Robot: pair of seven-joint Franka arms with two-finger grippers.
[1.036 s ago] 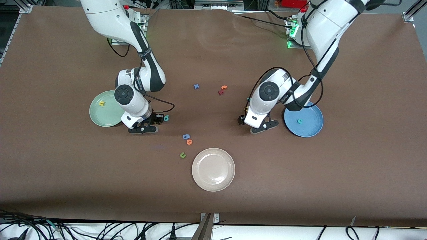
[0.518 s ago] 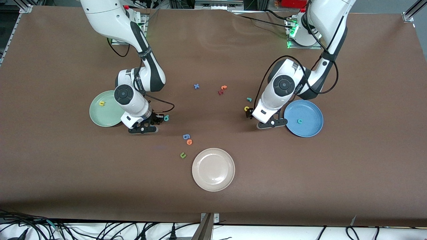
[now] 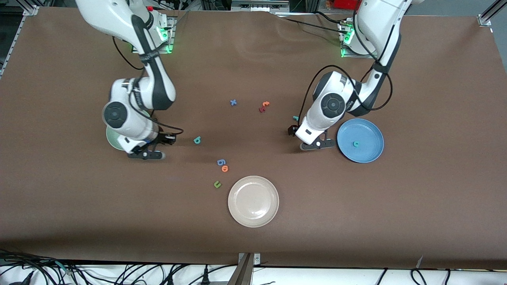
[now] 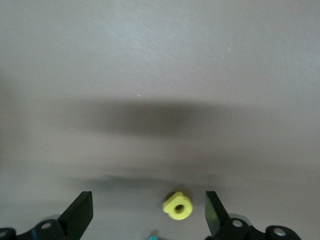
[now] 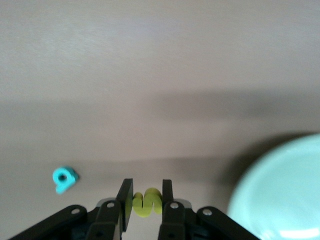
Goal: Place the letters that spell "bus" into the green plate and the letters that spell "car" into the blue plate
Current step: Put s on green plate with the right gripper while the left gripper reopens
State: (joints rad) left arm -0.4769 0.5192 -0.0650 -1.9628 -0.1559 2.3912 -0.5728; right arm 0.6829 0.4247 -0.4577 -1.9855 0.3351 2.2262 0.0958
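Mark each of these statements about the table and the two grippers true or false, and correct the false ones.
1. The right gripper is shut on the yellow "s". True.
2. The left gripper is shut on the yellow "a". False: its jaws stand open with that letter lying on the table between them, not gripped.
3. The teal "c" lies in the blue plate. True.
4. The teal "b" lies in the green plate. False: it is on the bare table, toward the middle from that plate.
5. The beige plate holds the green "u". False: the letter lies on the table beside it.
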